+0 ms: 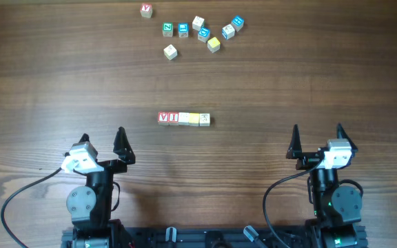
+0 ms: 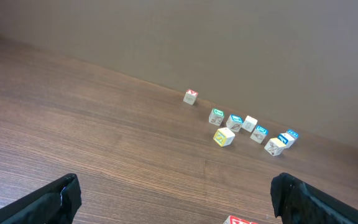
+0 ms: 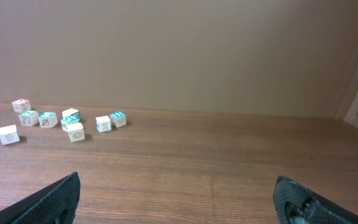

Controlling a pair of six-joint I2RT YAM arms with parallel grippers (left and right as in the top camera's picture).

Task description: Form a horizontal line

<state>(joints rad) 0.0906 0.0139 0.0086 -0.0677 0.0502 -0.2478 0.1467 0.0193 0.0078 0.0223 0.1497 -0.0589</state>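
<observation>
A short row of several small blocks [image 1: 183, 118] lies left to right at the table's middle, touching; its red-lettered left end [image 2: 240, 220] shows at the bottom edge of the left wrist view. Several loose blocks [image 1: 202, 31] lie scattered at the far edge and also show in the left wrist view [image 2: 248, 128] and the right wrist view [image 3: 67, 122]. My left gripper [image 1: 103, 141] is open and empty, near the front left. My right gripper [image 1: 317, 138] is open and empty, near the front right. Both are well short of the row.
One block with a red letter [image 1: 146, 10] sits apart at the far left of the scatter, and a cream one [image 1: 170, 52] lies nearest the row. The wooden table [image 1: 47, 83] stretches to a plain wall [image 3: 179, 50] behind.
</observation>
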